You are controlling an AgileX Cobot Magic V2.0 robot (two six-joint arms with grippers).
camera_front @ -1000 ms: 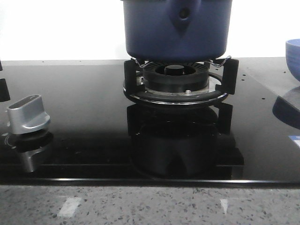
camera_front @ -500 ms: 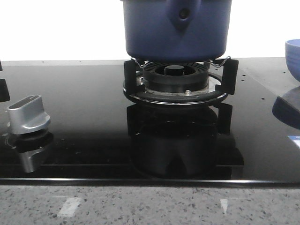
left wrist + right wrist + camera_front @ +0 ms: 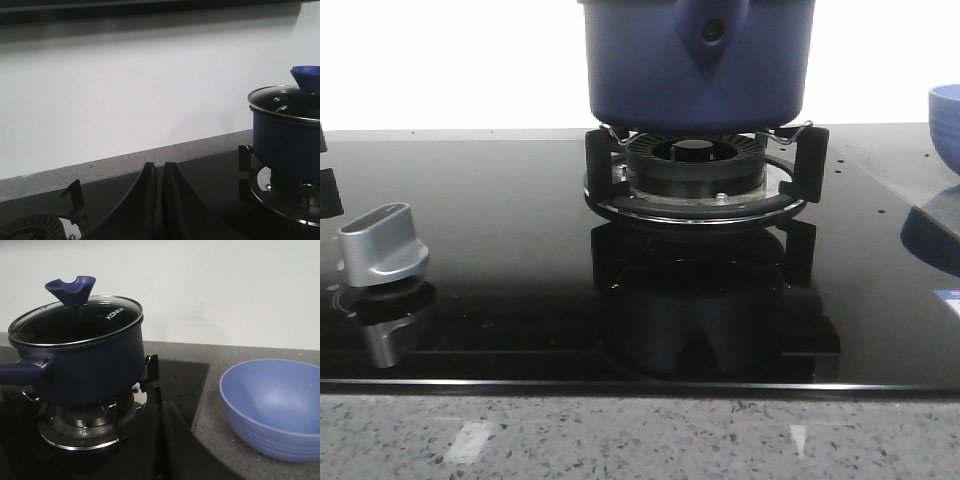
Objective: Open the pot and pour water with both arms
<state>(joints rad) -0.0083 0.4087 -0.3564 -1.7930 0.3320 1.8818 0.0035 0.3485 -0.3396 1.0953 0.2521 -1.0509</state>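
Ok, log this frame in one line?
pot: on burner | lid: on | bowl: on counter, looks empty | both jaws: shut, holding nothing

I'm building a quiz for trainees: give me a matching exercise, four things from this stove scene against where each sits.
Things:
1. dark navy-blue round pot
2. glass lid with blue knob
3. lighter blue bowl
4. silver stove knob

Places:
A. on the grey counter, right of the cooktop
B. on the burner grate
C. on the pot's rim
D. at the glass cooktop's front left

Pairs: 1-B, 2-C, 3-A, 4-D
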